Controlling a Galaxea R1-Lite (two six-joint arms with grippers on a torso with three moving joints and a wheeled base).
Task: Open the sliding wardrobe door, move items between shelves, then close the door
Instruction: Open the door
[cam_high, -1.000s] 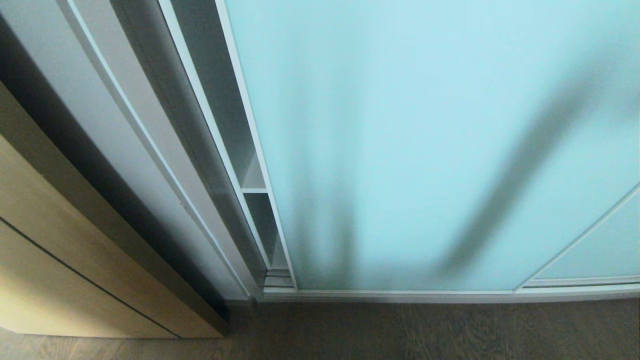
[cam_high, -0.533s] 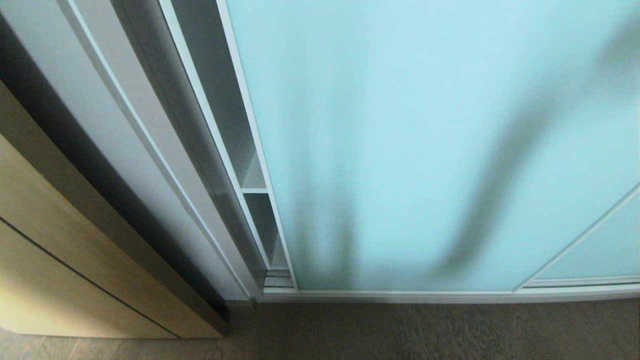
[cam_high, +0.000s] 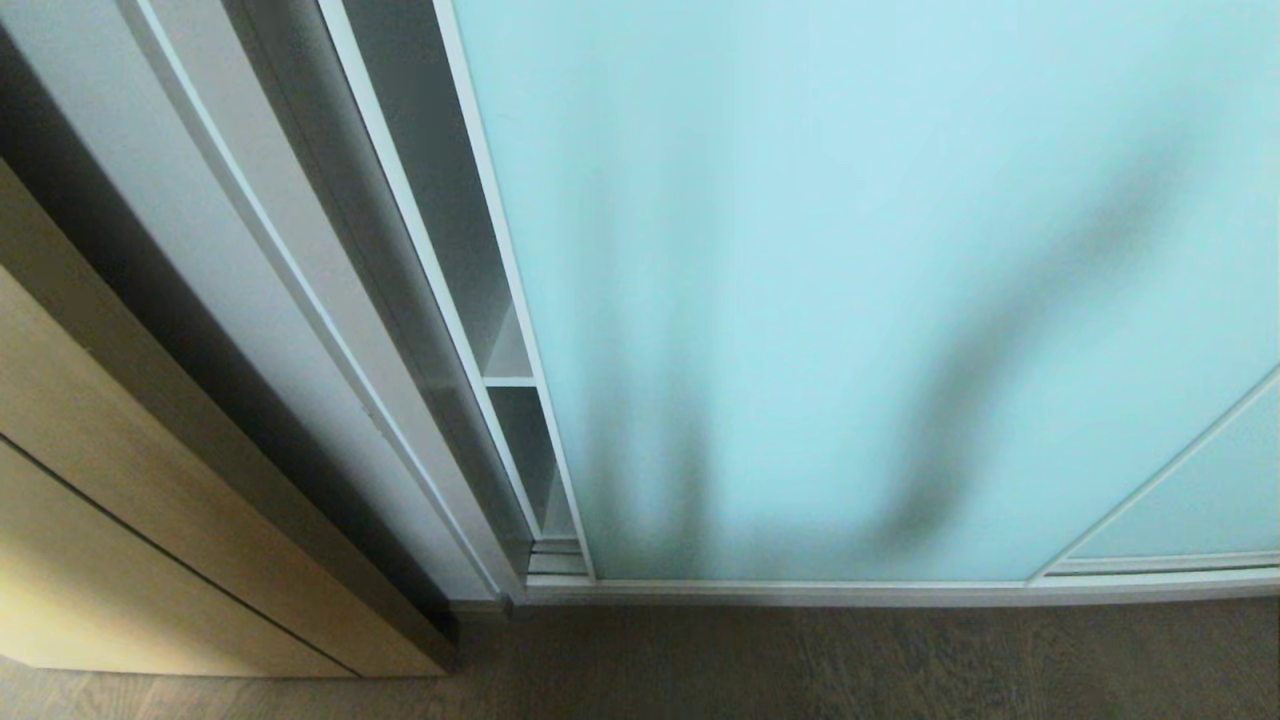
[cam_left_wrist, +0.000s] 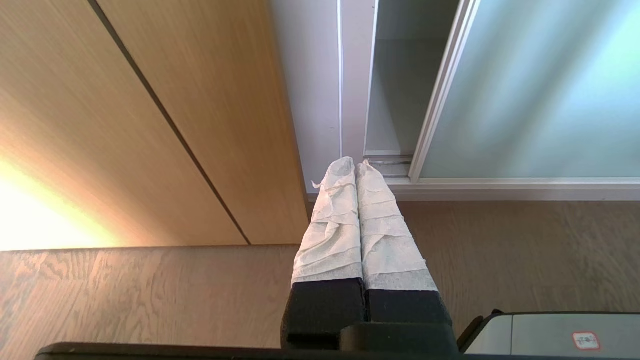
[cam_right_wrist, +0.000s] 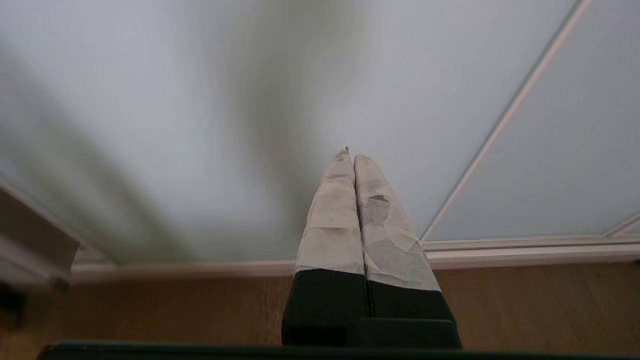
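The sliding wardrobe door (cam_high: 850, 280), frosted pale aqua glass in a thin white frame, fills most of the head view and leaves only a narrow gap at its left edge. Through that gap a white shelf (cam_high: 508, 365) edge shows. The same door (cam_left_wrist: 540, 95) appears in the left wrist view and, close up, the door (cam_right_wrist: 200, 100) fills the right wrist view. My left gripper (cam_left_wrist: 356, 163) is shut and empty, low over the floor near the door's bottom corner. My right gripper (cam_right_wrist: 351, 157) is shut and empty, pointing at the glass. The items are hidden. Neither arm shows in the head view.
A light wooden cabinet front (cam_high: 120, 520) stands to the left of the wardrobe. A second glass panel (cam_high: 1190, 510) overlaps at the lower right. The bottom track (cam_high: 850, 590) runs along the wooden floor (cam_high: 800, 660). Arm shadows fall on the glass.
The slanted arm shadow on the right of the glass has shifted and shortened. The door, the gap and the head view itself have not moved.
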